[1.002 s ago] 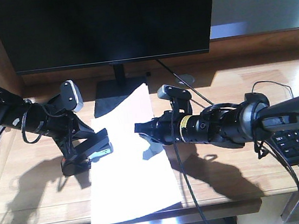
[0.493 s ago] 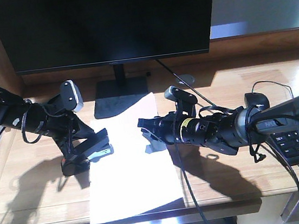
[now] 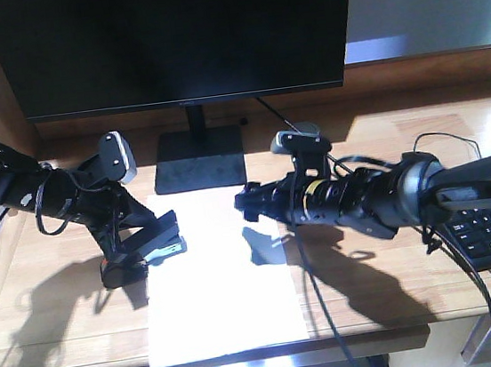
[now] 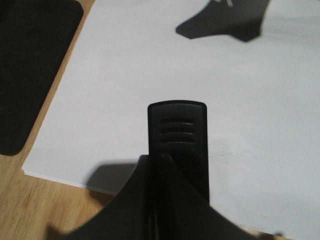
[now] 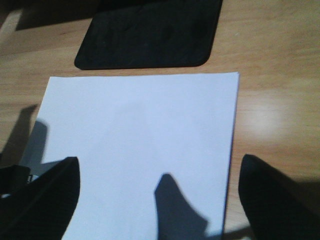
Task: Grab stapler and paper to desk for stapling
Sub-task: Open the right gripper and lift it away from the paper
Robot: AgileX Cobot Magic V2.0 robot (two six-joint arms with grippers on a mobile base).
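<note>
Desk (image 3: 52, 288) with paper (image 3: 218, 285) now lying flat; right gripper (image 3: 246, 204), spread and empty, has released it; left gripper (image 3: 133, 247) pinches stapler (image 3: 164, 235) at the sheet's edge, seemingly ready.

My left arm (image 3: 13, 185) reaches in from the left edge of the desk (image 3: 53, 296), its wrist bent downward and the left gripper (image 3: 133, 251) clamped on the stapler (image 3: 165, 240). My right arm (image 3: 382, 198) stretches in nearly level from the right edge. The right gripper (image 3: 246, 203) is raised, fingers (image 5: 45, 200) spread wide.
</note>
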